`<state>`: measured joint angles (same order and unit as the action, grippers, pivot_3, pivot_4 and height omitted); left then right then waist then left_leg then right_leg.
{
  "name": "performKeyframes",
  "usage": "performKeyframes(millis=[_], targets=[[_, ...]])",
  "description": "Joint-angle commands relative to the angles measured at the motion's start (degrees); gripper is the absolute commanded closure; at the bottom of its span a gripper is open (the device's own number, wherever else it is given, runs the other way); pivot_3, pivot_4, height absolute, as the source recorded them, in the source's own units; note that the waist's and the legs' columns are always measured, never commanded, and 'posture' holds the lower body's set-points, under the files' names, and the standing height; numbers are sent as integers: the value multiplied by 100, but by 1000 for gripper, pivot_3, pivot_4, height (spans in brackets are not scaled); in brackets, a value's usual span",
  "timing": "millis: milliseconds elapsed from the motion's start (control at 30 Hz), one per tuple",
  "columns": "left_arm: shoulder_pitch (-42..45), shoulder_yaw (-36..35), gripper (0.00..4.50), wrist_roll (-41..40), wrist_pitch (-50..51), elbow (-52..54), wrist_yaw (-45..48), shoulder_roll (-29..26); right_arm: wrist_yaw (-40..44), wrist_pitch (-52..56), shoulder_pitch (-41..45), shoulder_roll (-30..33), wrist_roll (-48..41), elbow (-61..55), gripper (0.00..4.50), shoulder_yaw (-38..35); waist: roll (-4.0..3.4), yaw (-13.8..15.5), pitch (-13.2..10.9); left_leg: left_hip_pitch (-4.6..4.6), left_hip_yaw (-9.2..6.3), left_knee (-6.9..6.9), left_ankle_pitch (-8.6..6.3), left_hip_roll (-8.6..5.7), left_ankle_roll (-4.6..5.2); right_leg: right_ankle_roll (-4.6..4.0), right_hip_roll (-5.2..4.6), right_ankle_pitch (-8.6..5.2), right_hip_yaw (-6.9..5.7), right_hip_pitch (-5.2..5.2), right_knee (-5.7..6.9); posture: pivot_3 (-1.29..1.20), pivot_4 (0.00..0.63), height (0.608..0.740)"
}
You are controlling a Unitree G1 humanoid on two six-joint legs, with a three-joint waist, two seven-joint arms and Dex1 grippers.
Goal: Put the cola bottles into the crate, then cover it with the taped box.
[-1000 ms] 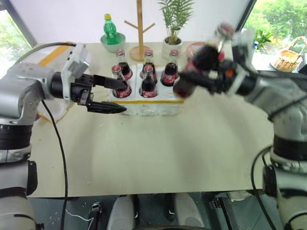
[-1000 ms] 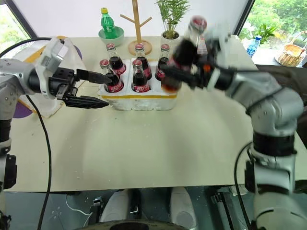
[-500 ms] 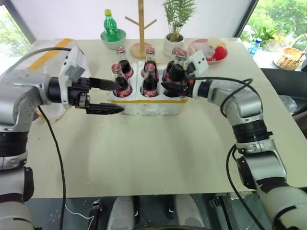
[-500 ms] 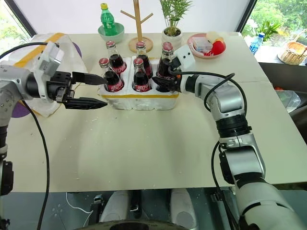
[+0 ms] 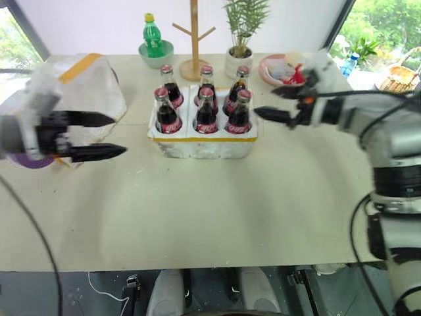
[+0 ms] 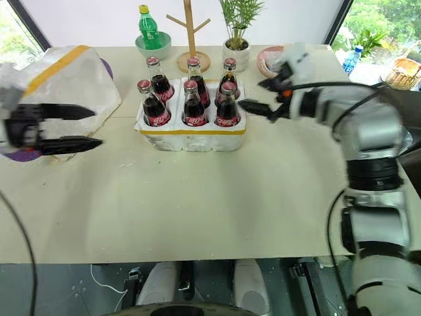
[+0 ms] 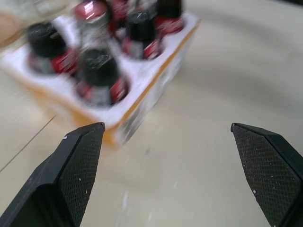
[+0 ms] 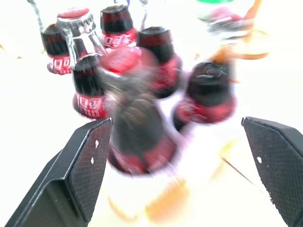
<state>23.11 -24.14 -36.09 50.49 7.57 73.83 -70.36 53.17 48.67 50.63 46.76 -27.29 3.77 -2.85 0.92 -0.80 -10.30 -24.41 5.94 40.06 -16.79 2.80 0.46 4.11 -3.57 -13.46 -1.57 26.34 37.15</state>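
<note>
- I see all six cola bottles [image 6: 191,99] standing upright in the crate [image 6: 191,135], one per well, in two rows of three; red caps up, labels facing me.
- The crate sits on the table [image 6: 197,197] toward the far middle, its thin yellow band running along the near top rim.
- My right tool [image 6: 258,97] hangs just beside the crate's right end, level with the bottle necks, fingers spread wide and holding nothing; it touches no bottle.
- In the right wrist view, the two black fingers [image 8: 80,175] stand far apart with the bottles between and beyond them.
- My left tool [image 6: 89,126] is well to the left of the crate, above the table, jaws wide apart and empty.
- From the left wrist view, the crate's corner and bottles lie beyond the spread fingertips [image 7: 80,165], clear of them.
- The taped box [image 6: 69,85] rests on the table's far left, just behind my left tool, its wide yellow-orange band running over the top; it is apart from the crate.
- Behind the crate along the far edge: a green plastic bottle [image 6: 148,29] in a pale bowl [image 6: 152,47], a wooden branch stand [image 6: 191,39], a potted plant [image 6: 237,33], and a pink plate [image 6: 271,60] of items at the right.
</note>
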Motion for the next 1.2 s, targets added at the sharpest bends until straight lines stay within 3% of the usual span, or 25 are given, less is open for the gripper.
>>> performKeyframes(millis=[33, 200, 333, 533, 800, 967, 1200], targets=[[-518, -967, 0, 413, 97, 107, -94, -499, 406, 310, 45, 422, -395, -234, 30, -420, -1, -7, 0, 6, 1, -2, -1, 1, 1, -1, 0, 0, 1, -1, 3, 0, 150, 740], [-2282, -2276, 0, 1931, 1057, -287, 255, -1405, 792, 7, -240, 865, -416, -434, 30, -540, -4, -48, 1, 24, 11, -10, 1, 5, -3, -9, 6, -2, 2, -5, 8, 0, 150, 740], [-2707, -1962, 0, 2569, 720, -1250, -223, -1576, 810, -24, -261, 683, -571, -535, 30, -537, -10, -20, 1, 28, 32, -12, 2, 6, -6, -21, 2, -9, 2, -3, 10, 0, 150, 740], [-1030, -79, 0, 2498, 156, -2700, -1131, -1507, 672, -115, -440, 487, -549, -640, 30, -489, 2, 48, 6, 20, 29, -13, 3, 4, -8, -22, -4, -9, 0, -2, 10, 0, 150, 740], [1543, 2310, 0, 3173, -556, -4277, -601, -845, 430, -116, -669, 379, -576, -840, 30, -592, 7, 25, 8, 11, 28, -6, 3, 1, -8, -12, 4, -2, -6, 3, 20, 0, 150, 740], [2780, 3291, 0, 3940, -1316, -5399, -280, -384, 384, -103, -833, 437, -639, -1003, 30, -685, 8, 12, 8, 8, 30, -4, 3, 1, -7, -12, 4, -2, -5, 5, 17, 0, 150, 740], [3800, 3886, 0, 4728, -2138, -6878, -179, 133, 621, 30, -1014, 646, -1135, -1468, 30, -1021, 9, 17, 8, 6, 27, -1, 2, 1, -6, -11, 4, -2, -6, 4, 15, 0, 150, 740]])
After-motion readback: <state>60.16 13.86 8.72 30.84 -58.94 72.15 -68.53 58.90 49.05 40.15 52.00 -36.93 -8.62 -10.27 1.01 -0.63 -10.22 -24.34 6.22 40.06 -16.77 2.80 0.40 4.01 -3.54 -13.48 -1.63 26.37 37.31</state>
